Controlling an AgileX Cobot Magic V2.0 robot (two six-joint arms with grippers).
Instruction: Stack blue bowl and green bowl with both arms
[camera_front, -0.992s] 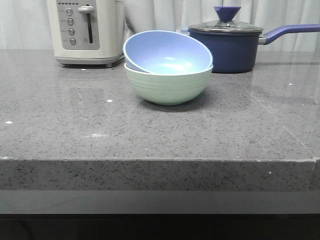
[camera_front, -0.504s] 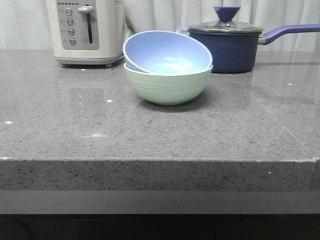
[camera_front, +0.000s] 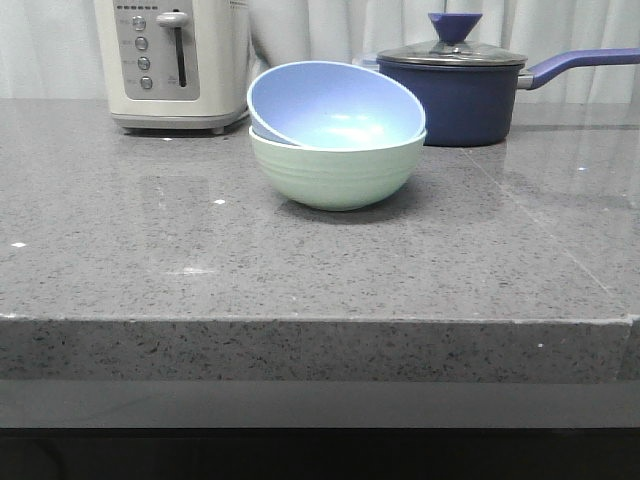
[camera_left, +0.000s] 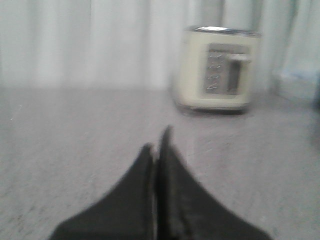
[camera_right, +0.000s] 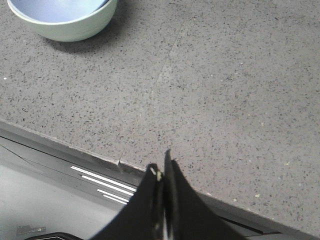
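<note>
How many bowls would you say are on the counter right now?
2. The green bowl sits on the counter before the saucepan; the blue bowl rests tilted inside it. None seems hidden.

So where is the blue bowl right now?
In the front view the blue bowl sits tilted inside the green bowl, mid-counter, between the toaster on the left and the saucepan behind right.

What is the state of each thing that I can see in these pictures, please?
blue bowl: nested in the green bowl, tilted, empty.
green bowl: upright on the counter, holding the blue bowl.
saucepan: lid on.
toaster: lever up.
left gripper: shut, empty.
right gripper: shut, empty, over the counter edge.
</note>
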